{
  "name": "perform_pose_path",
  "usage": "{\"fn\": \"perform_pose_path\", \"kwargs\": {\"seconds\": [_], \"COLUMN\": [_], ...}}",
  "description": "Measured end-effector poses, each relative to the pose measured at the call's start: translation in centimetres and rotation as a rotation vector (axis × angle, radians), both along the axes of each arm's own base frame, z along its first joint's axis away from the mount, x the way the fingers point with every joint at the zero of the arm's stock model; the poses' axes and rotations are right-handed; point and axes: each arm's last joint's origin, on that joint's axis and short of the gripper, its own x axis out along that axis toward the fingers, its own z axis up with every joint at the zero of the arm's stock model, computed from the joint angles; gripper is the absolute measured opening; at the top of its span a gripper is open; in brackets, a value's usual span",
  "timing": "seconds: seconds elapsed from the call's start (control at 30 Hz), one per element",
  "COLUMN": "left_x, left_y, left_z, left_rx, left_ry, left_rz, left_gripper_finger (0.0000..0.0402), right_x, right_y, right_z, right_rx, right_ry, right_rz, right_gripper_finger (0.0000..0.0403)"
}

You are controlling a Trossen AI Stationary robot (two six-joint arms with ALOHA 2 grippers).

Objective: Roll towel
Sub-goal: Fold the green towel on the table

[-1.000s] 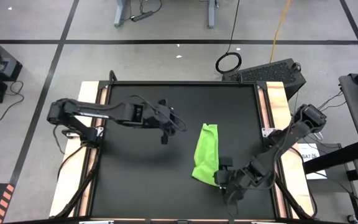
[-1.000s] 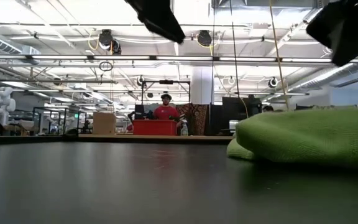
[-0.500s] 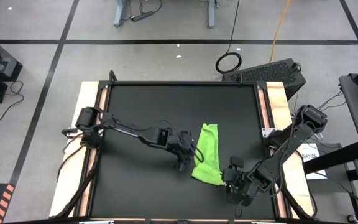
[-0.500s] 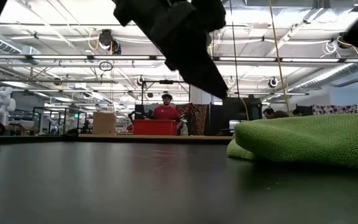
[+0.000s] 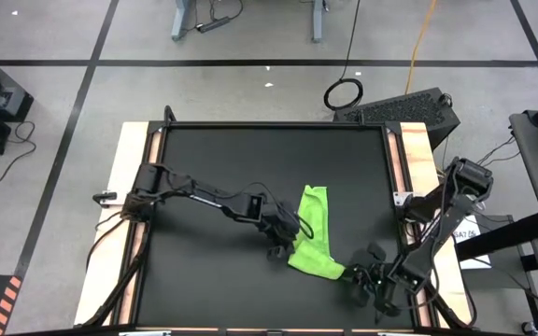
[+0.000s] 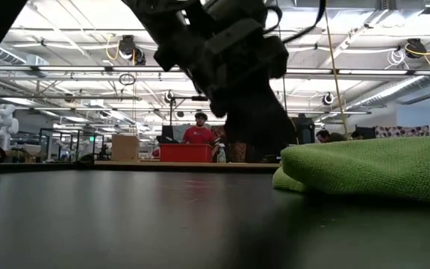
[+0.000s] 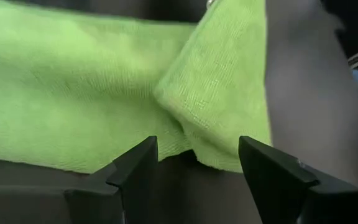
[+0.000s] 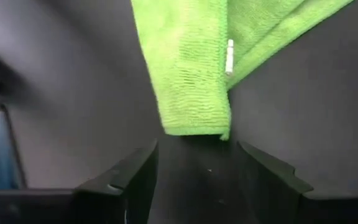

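Lime-green towel (image 5: 311,233) folded long on the black counter (image 5: 204,168), running far-to-near. Left end effector (image 5: 281,248) open, empty, at its near-left corner; right end effector (image 5: 361,282) open, empty, off the near-right tip.

Black table (image 5: 213,168); folded green towel (image 5: 311,238) lying flat.

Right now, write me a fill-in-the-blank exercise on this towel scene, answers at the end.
1. The towel is coloured lime-____.
2. The left gripper has its fingers ____, with the towel's edge just ahead of them.
3. In the high view the right gripper sits at the towel's near ____ corner.
4. The towel lies on the ____ table.

Missing words: green; open; right; black
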Motion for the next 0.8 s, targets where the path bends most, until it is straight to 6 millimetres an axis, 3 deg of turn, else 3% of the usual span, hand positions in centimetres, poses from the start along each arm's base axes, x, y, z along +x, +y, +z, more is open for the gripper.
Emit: {"fn": "perform_pose_path", "kwargs": {"seconds": [0.13, 0.27, 0.63, 0.8], "left_x": [0.3, 0.8, 0.8, 0.8], "left_y": [-0.1, -0.3, -0.1, 0.0], "left_z": [-1.2, -1.0, -1.2, -1.2], "left_rx": [-0.034, -0.090, -0.084, -0.073], "left_ry": [0.007, -0.036, -0.021, -0.024], "left_rz": [-0.019, -0.025, 0.013, 0.035], "left_gripper_finger": [0.0231, 0.0231, 0.0231, 0.0224], "right_x": [-0.1, 0.0, 1.4, 2.4], "right_y": [-0.1, -0.3, -1.3, -1.6], "right_z": [-1.1, -2.3, -4.0, -4.6], "right_rx": [0.018, 0.032, -0.124, -0.164], "right_ry": [-0.021, -0.085, -0.155, -0.145], "right_rz": [-0.018, -0.034, -0.068, -0.047], "right_gripper_finger": [0.0205, 0.0205, 0.0204, 0.0157]}}
